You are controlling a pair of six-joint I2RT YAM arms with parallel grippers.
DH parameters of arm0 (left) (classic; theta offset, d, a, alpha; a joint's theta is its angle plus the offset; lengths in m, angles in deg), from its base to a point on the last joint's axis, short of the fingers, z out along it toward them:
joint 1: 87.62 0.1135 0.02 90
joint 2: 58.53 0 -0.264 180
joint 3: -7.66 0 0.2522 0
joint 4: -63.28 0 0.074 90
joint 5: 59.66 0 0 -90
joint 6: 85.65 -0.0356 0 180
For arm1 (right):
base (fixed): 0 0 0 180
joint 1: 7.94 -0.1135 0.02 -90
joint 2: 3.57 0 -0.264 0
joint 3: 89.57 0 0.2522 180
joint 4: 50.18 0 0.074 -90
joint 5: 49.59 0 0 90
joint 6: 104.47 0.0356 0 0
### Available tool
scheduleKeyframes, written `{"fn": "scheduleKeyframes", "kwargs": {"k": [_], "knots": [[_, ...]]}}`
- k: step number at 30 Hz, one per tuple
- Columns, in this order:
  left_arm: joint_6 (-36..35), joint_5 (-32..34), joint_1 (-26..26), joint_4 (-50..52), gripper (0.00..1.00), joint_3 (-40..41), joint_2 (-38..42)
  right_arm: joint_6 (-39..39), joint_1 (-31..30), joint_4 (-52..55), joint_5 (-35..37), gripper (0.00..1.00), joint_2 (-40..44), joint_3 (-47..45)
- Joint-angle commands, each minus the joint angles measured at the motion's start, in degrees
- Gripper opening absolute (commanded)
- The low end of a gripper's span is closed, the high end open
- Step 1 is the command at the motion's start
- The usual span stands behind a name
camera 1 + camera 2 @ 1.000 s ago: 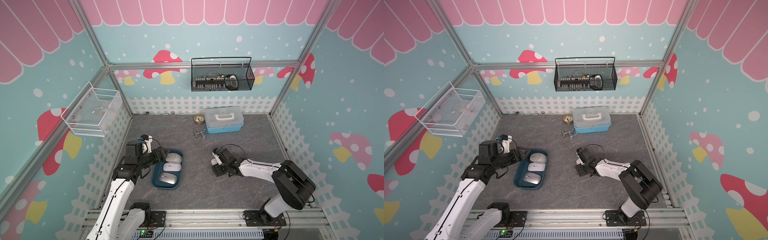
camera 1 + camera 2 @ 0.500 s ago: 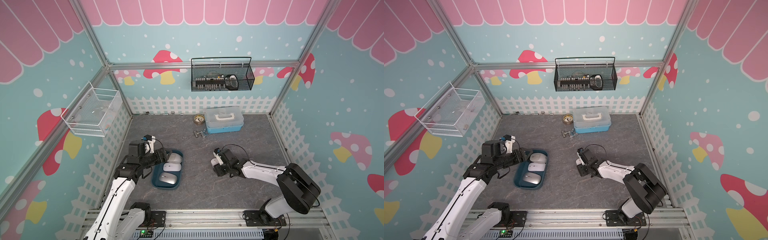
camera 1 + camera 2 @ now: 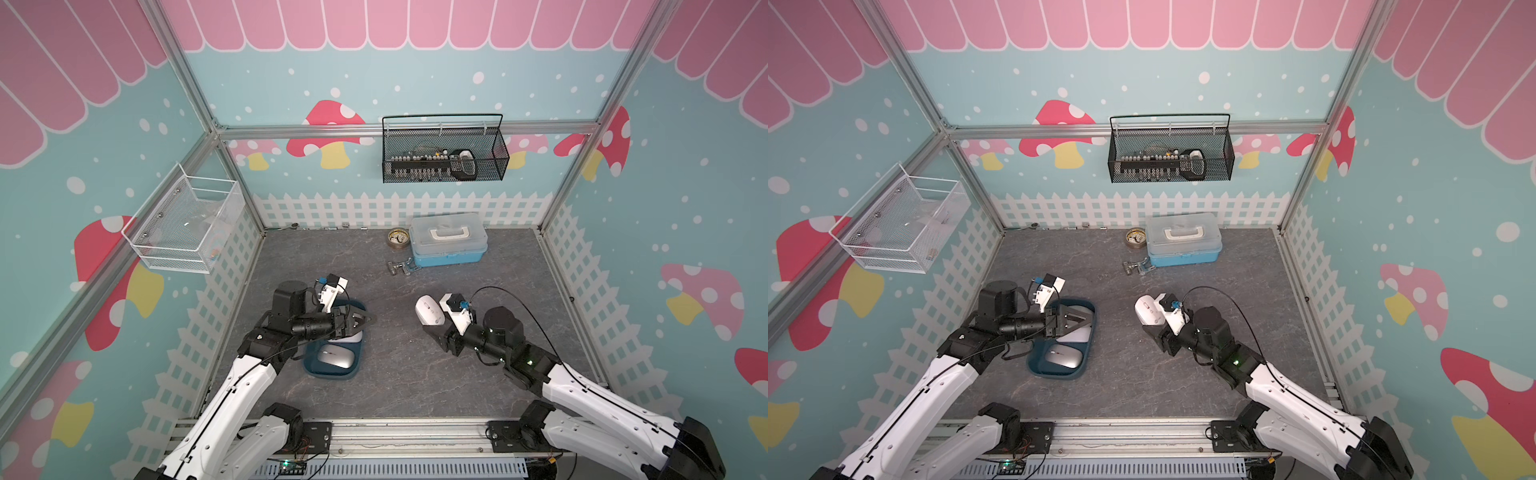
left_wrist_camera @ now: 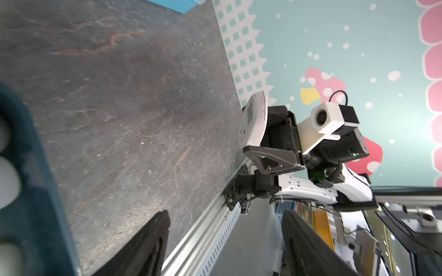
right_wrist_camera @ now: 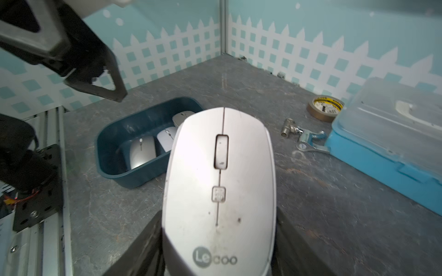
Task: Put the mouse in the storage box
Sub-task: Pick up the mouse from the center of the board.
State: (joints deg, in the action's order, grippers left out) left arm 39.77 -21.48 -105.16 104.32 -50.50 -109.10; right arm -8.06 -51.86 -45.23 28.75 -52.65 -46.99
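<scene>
A white mouse (image 3: pixel 430 311) (image 3: pixel 1148 309) (image 5: pixel 218 181) hangs tilted well above the grey table, right of the middle. My right gripper (image 3: pixel 432 322) (image 5: pixel 218 227) is shut on its rear sides. The left wrist view shows the mouse (image 4: pixel 253 119) edge-on, clear of the table. The storage box (image 3: pixel 332 374) (image 3: pixel 1054 374) (image 5: pixel 114 133) is a dark teal tray at the left, and three mice lie in it, the nearest silver (image 3: pixel 334 359) (image 5: pixel 141 153). My left gripper (image 3: pixel 368 320) (image 3: pixel 1086 320) (image 4: pixel 226 215) hovers open and empty over the box's far end.
A light blue case (image 3: pixel 446 239) stands at the back, with a tape roll (image 3: pixel 397 239) and a metal fitting (image 3: pixel 401 266) beside it. A black wire basket (image 3: pixel 444 156) hangs on the back wall and a white one (image 3: pixel 183 224) on the left wall.
My right gripper has closed on the mouse and raised it well off the table. My left gripper has shifted a little to the right over the box.
</scene>
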Motion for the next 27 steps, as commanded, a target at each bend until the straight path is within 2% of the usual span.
{"fn": "scheduleKeyframes", "kwargs": {"k": [1,4,8,16,27], "knots": [[3.2,-0.8,-5.9,-3.2,0.78,-2.0,0.1,-5.2,-3.0,-5.5,-4.6,0.40,1.1,-1.7],[3.7,3.6,-13.2,-3.7,0.79,-2.3,-1.0,-7.3,-6.5,-6.0,-4.7,0.40,-0.2,-1.7],[4.0,7.0,-17.9,-4.1,0.79,-2.4,-2.8,-9.6,-9.7,-5.9,-4.6,0.40,-2.5,-1.3],[5.4,10.3,-21.4,-5.9,0.78,-1.3,-6.1,-12.0,-11.3,-4.9,-3.9,0.40,-3.7,-0.8],[6.7,13.9,-23.9,-7.6,0.59,-1.4,-8.6,-12.2,-12.0,-4.5,-4.7,0.40,-4.4,-0.9]]}}
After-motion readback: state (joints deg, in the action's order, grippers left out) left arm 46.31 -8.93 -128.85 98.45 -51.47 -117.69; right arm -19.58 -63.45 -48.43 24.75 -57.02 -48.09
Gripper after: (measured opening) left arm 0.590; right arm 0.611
